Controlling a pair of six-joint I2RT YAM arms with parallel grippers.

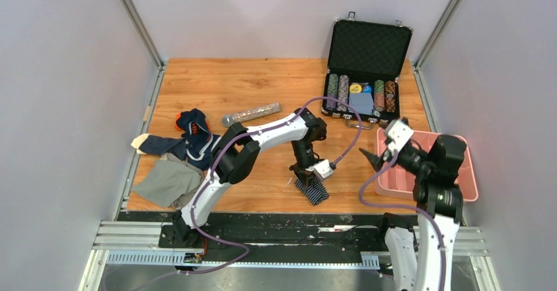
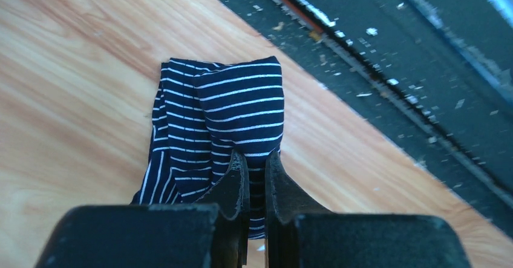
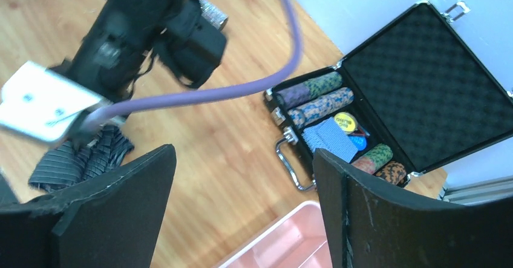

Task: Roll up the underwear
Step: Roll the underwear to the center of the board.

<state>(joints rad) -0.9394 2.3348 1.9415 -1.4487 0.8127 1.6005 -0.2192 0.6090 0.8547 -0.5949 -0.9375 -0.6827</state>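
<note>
The striped navy underwear lies folded into a compact bundle near the table's front edge; it fills the middle of the left wrist view and shows at the left of the right wrist view. My left gripper is shut on its near edge, jaws pinching the striped cloth. The plain navy underwear with the orange patch lies crumpled at the left. My right gripper is open and empty, held above the table beside the pink tray.
A flat grey cloth lies at the front left. An open black chip case stands at the back right. A pink tray sits at the right edge. A glittery tube lies mid-table.
</note>
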